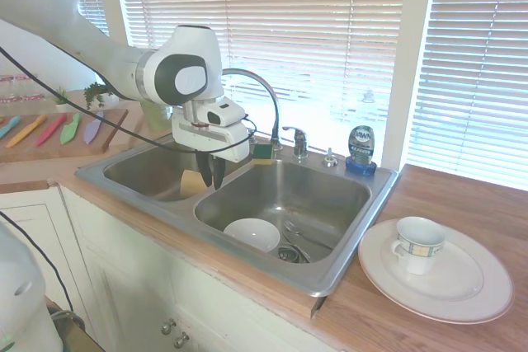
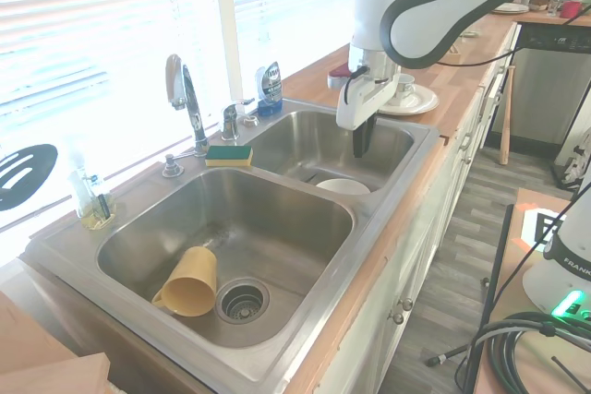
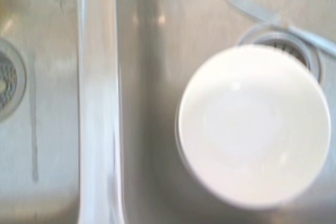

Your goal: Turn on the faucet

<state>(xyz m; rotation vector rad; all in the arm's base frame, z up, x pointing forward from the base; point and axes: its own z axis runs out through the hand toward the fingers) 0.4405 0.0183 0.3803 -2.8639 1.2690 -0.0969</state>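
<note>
Bright daylight comes through white blinds (image 1: 272, 30) that cover the windows behind a steel double sink (image 1: 346, 265), itself set in a wooden counter (image 1: 462, 335) above white cabinets (image 1: 148, 286) with small round knobs. A white wall (image 1: 37, 59) stands at one end of the counter, where a board (image 1: 62, 142) on the worktop carries a row of coloured knives (image 1: 49, 128) beside a small green plant (image 1: 92, 92). In the second exterior view a grey plank floor (image 2: 462, 265) runs along the cabinet fronts toward a further stretch of wooden counter (image 2: 554, 17).
</note>
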